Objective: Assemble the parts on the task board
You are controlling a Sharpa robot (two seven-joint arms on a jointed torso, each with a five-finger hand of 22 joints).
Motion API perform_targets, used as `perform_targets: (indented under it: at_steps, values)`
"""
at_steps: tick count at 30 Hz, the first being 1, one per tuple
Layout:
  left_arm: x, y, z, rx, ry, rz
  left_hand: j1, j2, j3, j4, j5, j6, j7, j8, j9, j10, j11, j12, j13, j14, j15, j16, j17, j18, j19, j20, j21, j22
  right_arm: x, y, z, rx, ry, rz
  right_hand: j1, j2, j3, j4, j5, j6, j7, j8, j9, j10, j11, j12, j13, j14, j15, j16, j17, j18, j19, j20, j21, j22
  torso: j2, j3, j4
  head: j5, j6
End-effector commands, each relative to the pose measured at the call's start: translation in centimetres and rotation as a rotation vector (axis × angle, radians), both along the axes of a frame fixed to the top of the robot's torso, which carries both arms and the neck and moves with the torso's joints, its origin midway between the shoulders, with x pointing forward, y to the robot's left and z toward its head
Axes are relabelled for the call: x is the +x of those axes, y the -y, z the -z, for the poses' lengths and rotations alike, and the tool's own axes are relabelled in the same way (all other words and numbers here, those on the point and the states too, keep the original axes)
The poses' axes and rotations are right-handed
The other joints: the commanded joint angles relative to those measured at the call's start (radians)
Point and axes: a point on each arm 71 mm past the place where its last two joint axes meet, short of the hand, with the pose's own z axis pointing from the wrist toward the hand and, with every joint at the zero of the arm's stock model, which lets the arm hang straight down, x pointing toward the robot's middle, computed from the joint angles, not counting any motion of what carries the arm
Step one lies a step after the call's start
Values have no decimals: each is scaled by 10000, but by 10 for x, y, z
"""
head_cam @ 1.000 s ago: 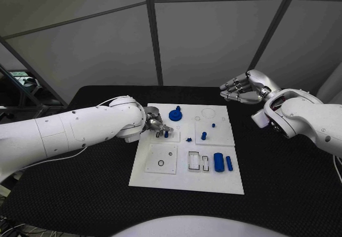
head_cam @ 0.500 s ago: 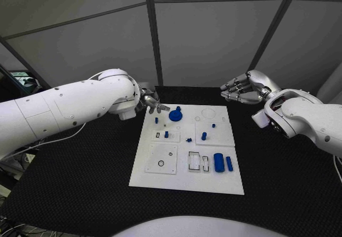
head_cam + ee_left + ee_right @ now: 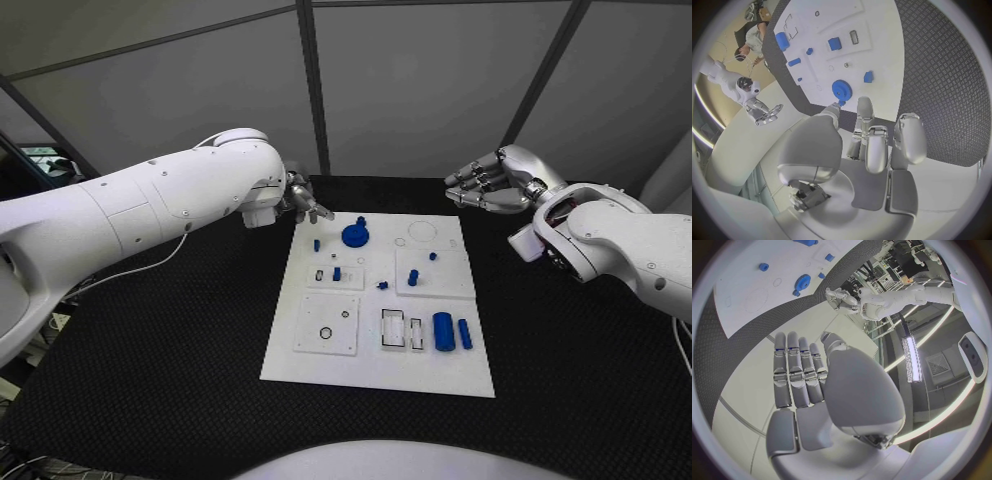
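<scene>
Evidently between placements: left hand (image 3: 300, 199) hung empty, fingers loosely apart, off the task board's (image 3: 378, 365) far-left corner; right hand (image 3: 490, 183) hung straight-fingered, empty. Blue parts (image 3: 443, 329) lay mid-table on board. Next probably required choosing another piece.

The left hand (image 3: 302, 199) hangs above the worktop's (image 3: 173, 330) far left part, its fingers (image 3: 870, 145) loosely apart and holding nothing. The right hand (image 3: 488, 183) hovers by the far right edge, fingers (image 3: 798, 372) straight, side by side, empty.
</scene>
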Motion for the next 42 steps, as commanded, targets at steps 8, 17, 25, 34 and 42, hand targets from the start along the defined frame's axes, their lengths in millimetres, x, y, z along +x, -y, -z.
perform_targets:
  at_steps: [8,17,25,34,42]
  values:
    - [3,-4,18,607,-911,182,94,86,-157,79,-35,183,-21,21,-35,-95,6,35,-39,880,26,-74,2123,70,-66,51,-90,-66,0,-3,-1,33,-28,-114,-96,23,51,25,43,-54,4,-6,-3,-76,16,-33,3,17,78,-59,-14,104,66,-1,-40,-17,-2,-2,1,17,-62]
    - [6,-5,24,801,-1100,144,69,85,-244,131,-45,197,-23,24,-54,-114,5,39,-57,873,24,-87,2105,77,-85,49,-116,-88,0,-3,-1,33,-37,-128,-96,23,51,25,43,-54,4,-6,-3,-76,16,-33,3,17,78,-59,-14,104,66,-1,-40,-17,-8,0,2,26,-70]
    - [6,-5,31,1105,-1263,206,72,89,-293,153,-48,231,-34,42,-60,-120,0,47,-66,873,22,-85,2108,73,-77,48,-109,-73,0,-4,-1,33,-45,-144,-96,23,51,25,43,-54,4,-6,-3,-76,16,-33,3,17,78,-59,-14,104,66,-1,-40,-17,-10,6,7,34,-100]
    - [6,-3,37,1147,-1413,238,90,103,-315,158,-47,259,-43,58,-61,-122,-8,52,-73,874,19,-83,2111,73,-77,47,-111,-70,0,-6,0,35,-59,-172,-95,33,71,13,57,-56,2,-5,-2,-77,14,-31,3,18,76,-58,-22,106,76,-1,-54,-29,-10,3,2,28,-123]
    - [6,-1,39,1080,-1479,233,165,162,-342,153,-38,306,-62,87,-68,-122,-24,66,-89,878,7,-73,2124,69,-65,41,-101,-48,1,-7,0,39,-64,-192,-89,50,97,4,75,-56,0,-3,-2,-80,12,-29,3,17,74,-58,-29,108,85,-2,-67,-39,-13,1,8,29,-126]
